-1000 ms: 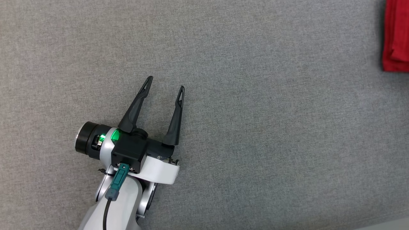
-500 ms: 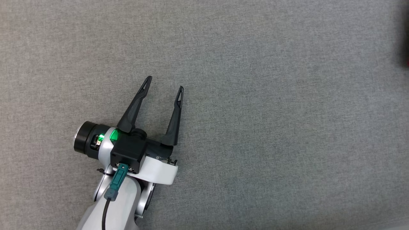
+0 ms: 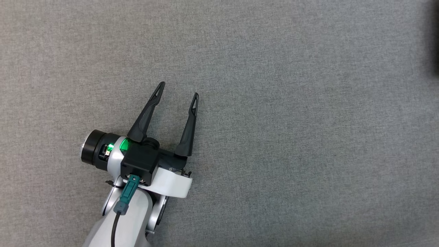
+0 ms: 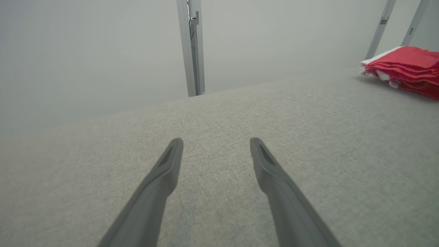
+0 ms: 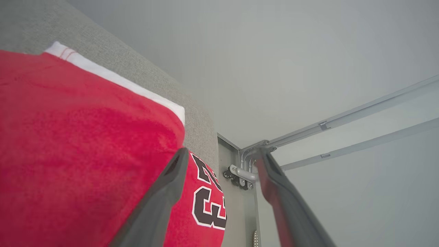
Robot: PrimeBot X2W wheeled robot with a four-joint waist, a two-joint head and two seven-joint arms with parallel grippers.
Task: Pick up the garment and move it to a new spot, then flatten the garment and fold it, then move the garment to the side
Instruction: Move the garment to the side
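Observation:
The garment is red with white trim and lies folded on the grey cloth surface, far right in the left wrist view. In the right wrist view the garment is close up, with a black and white number near the table's corner. My right gripper is open just above it; its left finger lies over the red cloth and nothing is pinched. My left gripper is open just above the bare grey surface, far from the garment. Its fingers hold nothing.
A metal frame post stands behind the table's far edge. A metal bracket and rails sit at the table corner beside the garment. A dark blur shows at the right edge of the head view.
The red garment has gone out of the head view past its right edge, leaving a dark blur there. The left gripper has stayed put.

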